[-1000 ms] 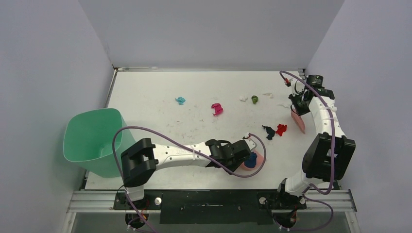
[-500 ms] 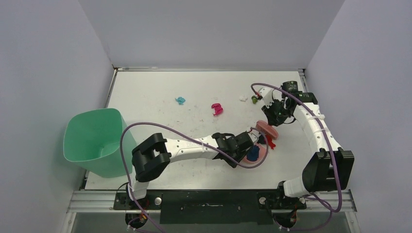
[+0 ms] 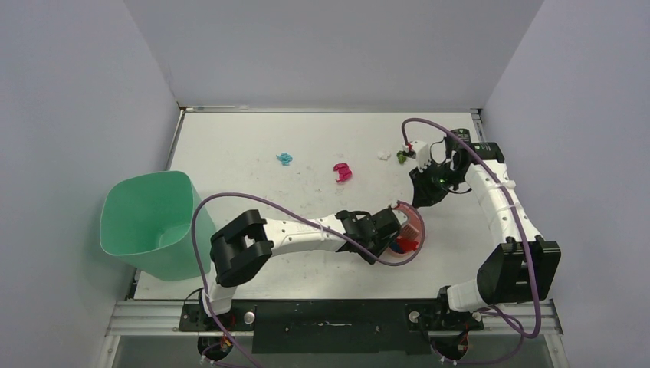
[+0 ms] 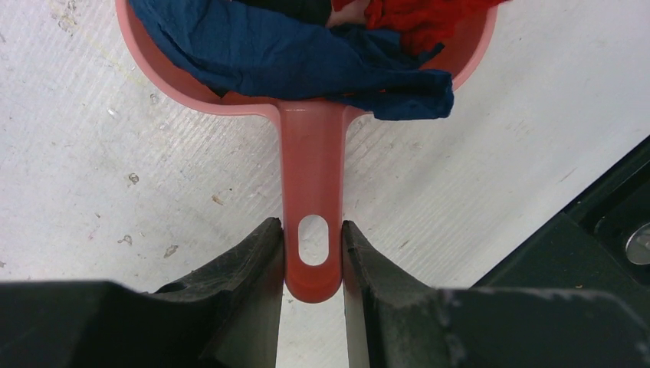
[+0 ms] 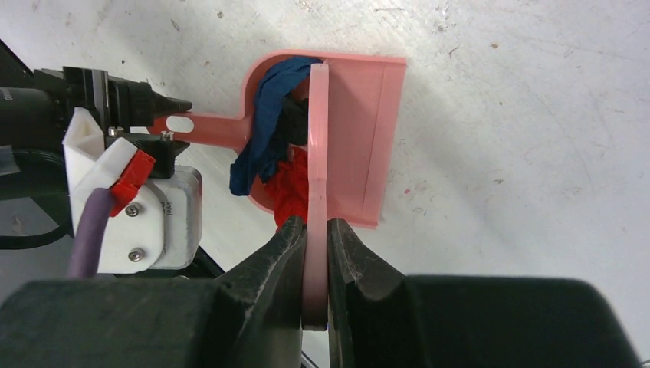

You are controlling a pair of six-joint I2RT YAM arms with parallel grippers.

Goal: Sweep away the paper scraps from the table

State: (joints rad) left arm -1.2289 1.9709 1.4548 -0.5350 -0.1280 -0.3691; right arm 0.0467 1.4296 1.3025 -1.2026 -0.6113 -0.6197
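My left gripper [image 4: 312, 245] is shut on the handle of the pink dustpan [image 4: 310, 153], which lies flat on the table [image 3: 245, 138] at the front right [image 3: 412, 228]. A dark blue scrap [image 4: 291, 54], a red scrap [image 5: 290, 188] and a black scrap [image 5: 291, 123] lie in the pan. My right gripper [image 5: 316, 238] is shut on the pink hand brush [image 5: 318, 138] and holds it edge-on over the pan. On the table lie a teal scrap [image 3: 284, 159], a magenta scrap [image 3: 342, 172], a white scrap [image 3: 384, 156] and a green scrap [image 3: 401, 157].
A mint-green bin [image 3: 146, 222] stands at the table's front left edge. Grey walls close in the table on the left, back and right. Purple cables loop over both arms near the dustpan.
My right gripper has swung the brush from the right edge toward the dustpan. The red and black scraps have gone from the table into the pan. The left arm shifted the pan slightly.
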